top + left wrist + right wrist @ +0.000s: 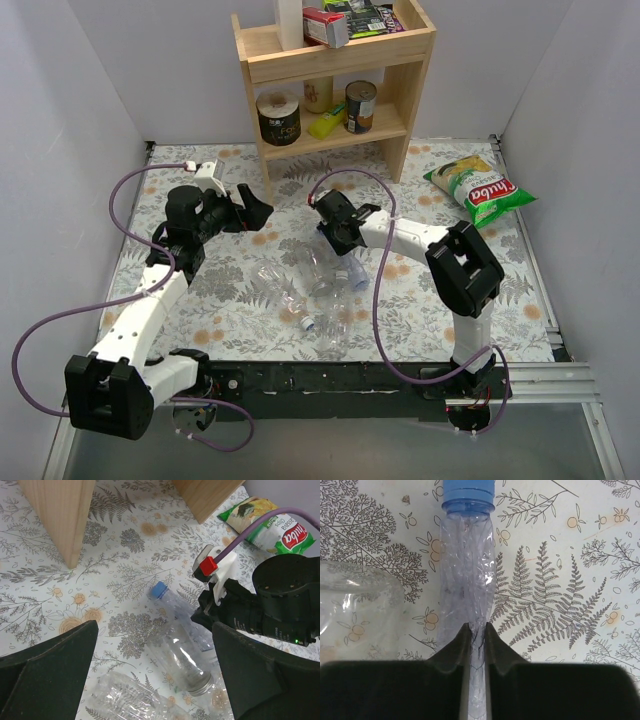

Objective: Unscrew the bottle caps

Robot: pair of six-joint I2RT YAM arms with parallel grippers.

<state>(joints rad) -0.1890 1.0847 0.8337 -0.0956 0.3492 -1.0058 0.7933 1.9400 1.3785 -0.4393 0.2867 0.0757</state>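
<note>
My right gripper [477,630] is shut on the crumpled body of a clear crinkly bottle [465,570] lying on the table. Its blue cap [468,490] points away from the wrist, still on the neck. From the left wrist view the same bottle [175,605] and cap [159,589] lie beside the right arm [280,605]. My left gripper [154,645] is open and hovers high above bare tablecloth, away from the clear bottles. Seen from above, more bottles [300,280] lie in a cluster between the left gripper [255,215] and the right gripper [332,230].
A wooden shelf [335,75] with tin cans and a yellow bottle stands at the back. Its legs [65,515] show near the left gripper. A green chips bag [478,187] lies at the back right. Purple cables loop beside both arms.
</note>
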